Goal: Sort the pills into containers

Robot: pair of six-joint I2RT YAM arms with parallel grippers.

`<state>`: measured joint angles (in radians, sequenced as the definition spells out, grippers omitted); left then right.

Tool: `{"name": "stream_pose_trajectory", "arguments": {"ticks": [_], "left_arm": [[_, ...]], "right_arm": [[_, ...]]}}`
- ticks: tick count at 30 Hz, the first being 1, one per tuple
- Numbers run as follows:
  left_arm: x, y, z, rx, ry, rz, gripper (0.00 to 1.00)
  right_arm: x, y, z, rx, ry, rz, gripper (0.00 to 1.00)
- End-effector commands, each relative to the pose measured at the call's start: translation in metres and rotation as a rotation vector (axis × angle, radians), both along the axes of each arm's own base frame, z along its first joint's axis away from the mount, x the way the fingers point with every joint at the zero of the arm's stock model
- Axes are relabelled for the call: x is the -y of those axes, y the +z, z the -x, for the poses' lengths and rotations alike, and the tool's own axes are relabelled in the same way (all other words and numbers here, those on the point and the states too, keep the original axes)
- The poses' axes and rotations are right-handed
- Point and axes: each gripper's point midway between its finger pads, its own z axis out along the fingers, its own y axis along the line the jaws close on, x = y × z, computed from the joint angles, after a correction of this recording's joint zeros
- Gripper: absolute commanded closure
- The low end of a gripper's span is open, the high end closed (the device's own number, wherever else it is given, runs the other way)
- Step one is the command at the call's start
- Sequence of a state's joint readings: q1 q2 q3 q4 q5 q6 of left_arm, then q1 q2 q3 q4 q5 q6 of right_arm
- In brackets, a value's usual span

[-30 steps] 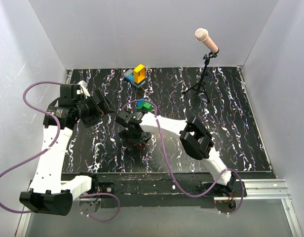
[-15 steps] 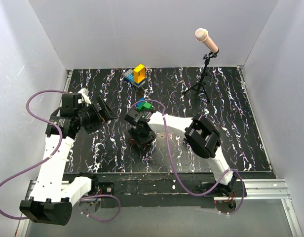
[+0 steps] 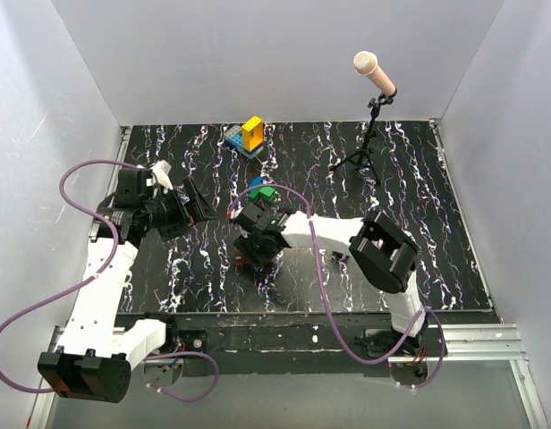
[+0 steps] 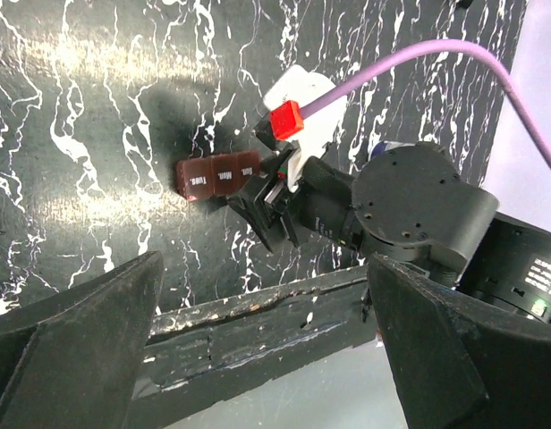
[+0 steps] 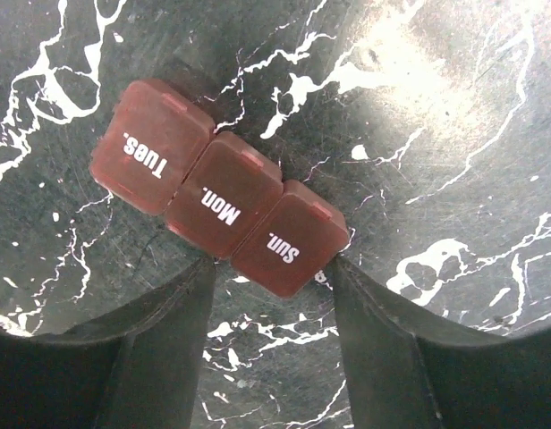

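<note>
1. Since its closed lids read Tues., Mon. and Sun., the pill box (image 5: 217,197) is easily spotted lying flat on the table (image 5: 436,134), running from 10 to 4 o'clock in the right wrist view.
2. The right gripper (image 5: 274,275) is parted, with its tips set just beside the Sun. cell.
3. The left gripper (image 4: 265,268) is held wide open, well off at the box's 9 o'clock.
4. Light, stiff, slick plastic is expected, so it'll probably skate. It's better pinched across the long sides at Mon. than at a corner.
</note>
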<state>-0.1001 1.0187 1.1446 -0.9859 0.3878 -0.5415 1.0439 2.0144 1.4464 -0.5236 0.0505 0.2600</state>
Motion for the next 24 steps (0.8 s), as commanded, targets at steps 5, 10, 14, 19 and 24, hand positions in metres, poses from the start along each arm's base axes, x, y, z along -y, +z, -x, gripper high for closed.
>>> {"name": "stream_pose_trajectory", "arguments": {"ticks": [5,10,14,19,24], "left_arm": [[0.012,-0.003,0.009,0.015,-0.077,0.054,0.02],[0.015,-0.002,0.012,0.015,-0.082,0.077,0.02],[0.014,0.002,0.015,0.019,-0.084,0.074,0.02],[0.015,0.014,0.018,0.045,-0.092,0.080,0.02],[0.016,0.034,0.019,0.094,-0.113,0.080,0.02]], "right_arm": [[0.011,-0.002,-0.018,0.137,0.072,0.019,0.23],[-0.001,0.004,-0.028,0.145,0.092,-0.012,0.22],[-0.015,0.005,-0.032,0.140,0.134,-0.034,0.25],[-0.031,0.007,-0.030,0.121,0.193,-0.084,0.30],[-0.041,0.016,-0.033,0.127,0.216,-0.116,0.28]]}}
